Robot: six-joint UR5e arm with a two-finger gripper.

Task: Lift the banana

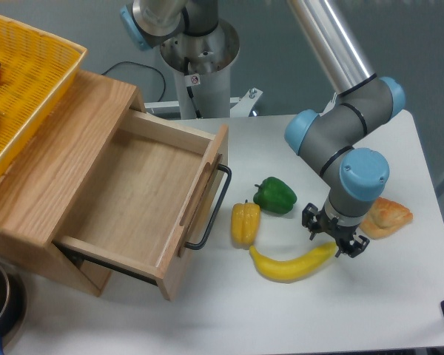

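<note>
The banana (pixel 288 266) is long, curved and bright yellow. It lies on the white table (pixel 399 310) in front of the peppers. My gripper (pixel 334 238) points straight down over the banana's right end. Its black fingers (pixel 311 220) stand apart on either side of that end, so it looks open. I cannot tell whether the fingertips touch the banana.
A short yellow bell pepper (pixel 245 222) and a green bell pepper (pixel 274 195) lie just left of the gripper. A bread roll (pixel 387 216) lies right of it. An open wooden drawer (pixel 144 200) with a black handle (pixel 211 211) stands at the left, a yellow basket (pixel 29 81) on top.
</note>
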